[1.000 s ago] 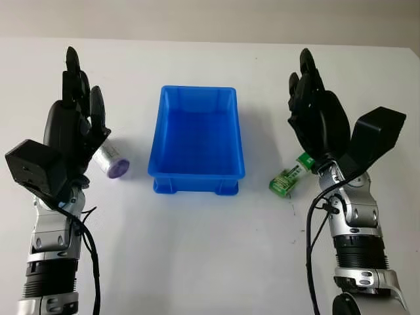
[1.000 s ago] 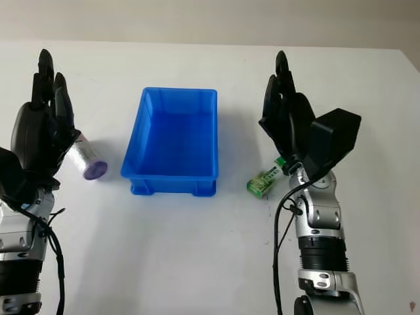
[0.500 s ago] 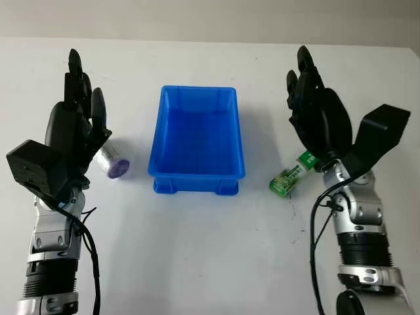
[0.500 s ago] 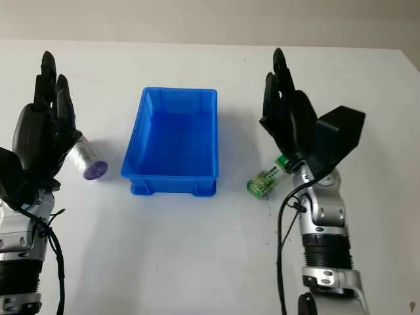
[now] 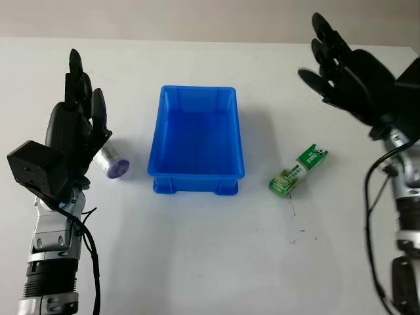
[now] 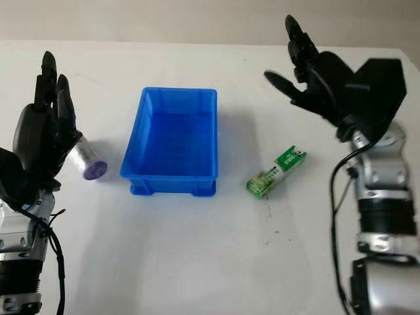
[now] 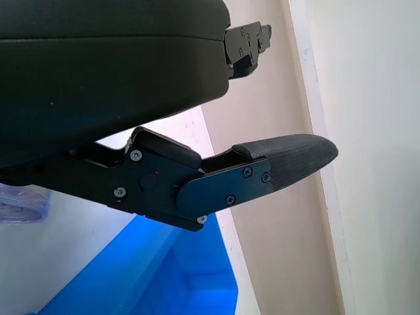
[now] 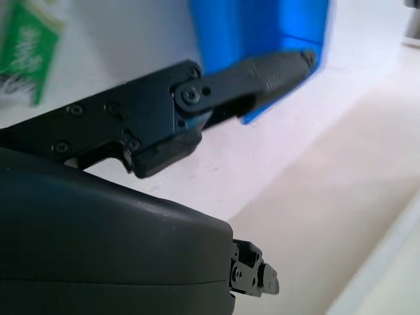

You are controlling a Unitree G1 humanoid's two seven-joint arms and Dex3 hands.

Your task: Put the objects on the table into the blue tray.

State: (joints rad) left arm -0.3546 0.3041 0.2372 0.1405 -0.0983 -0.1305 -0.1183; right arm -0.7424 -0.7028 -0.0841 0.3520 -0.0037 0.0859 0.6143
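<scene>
While the right hand, open, hangs upper right, the green packet lies diagonally lower-left of it; the open left hand is raised beside the purple-capped bottle.

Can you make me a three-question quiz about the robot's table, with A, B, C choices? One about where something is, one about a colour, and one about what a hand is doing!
1. Where is the green packet?
A. Inside the tray
B. On the table, on the right hand's side of the tray
C. In the left hand

2. What colour is the cap of the small bottle?
A. Purple
B. Red
C. Yellow

3. What is the right hand doing?
A. Squeezing the packet
B. Lifting the tray
C. Open, holding nothing, up above the table

Answers:
1. B, the packet lies on the white table beside the blue tray, apart from it.
2. A, the bottle's round end facing the camera is purple; it lies beside the open left hand.
3. C, nothing is between its fingers and the packet lies apart from it.
</scene>
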